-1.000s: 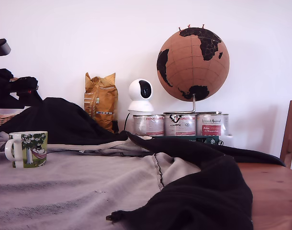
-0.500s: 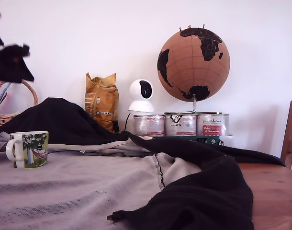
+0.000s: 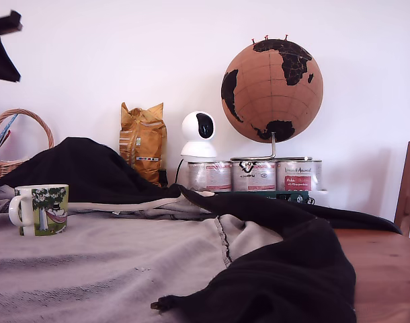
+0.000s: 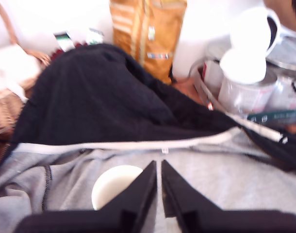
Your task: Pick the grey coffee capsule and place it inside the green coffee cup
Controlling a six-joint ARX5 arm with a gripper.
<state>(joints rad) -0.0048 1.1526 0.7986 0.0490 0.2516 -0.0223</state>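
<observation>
Nearest the wrist camera, the pincer [image 4: 159, 182] has its two dark fingers drawn almost together, only a thin slit between them and nothing held there. Just below and beside the tips is the white mouth of the green coffee cup [image 4: 115, 185]; as far as that view shows, its inside is pale and bare, with no capsule visible, though the fingers cover part of the opening.

Over the last second the arm [image 3: 3, 44] has risen: it was low at the exterior view's left edge, in front of the wicker basket [image 3: 17, 138], and is now only a dark shape in the top corner, with the basket's handle uncovered. The cup [image 3: 38, 210] has stayed put on the grey cloth [image 3: 124, 262] covering the surface.

The grey coffee capsule cannot be found in either view; it may lie deep in the cup or among the folds of the black garment [image 3: 285, 269]. A lift-off over the cup with an empty pincer suggests the drop may be done, but that cannot be confirmed.

Further back, three closed tins [image 3: 252, 175] stand under the globe [image 3: 272, 89], beside a white camera [image 3: 197, 134] and an orange bag [image 3: 142, 142]; their contents are not visible.
</observation>
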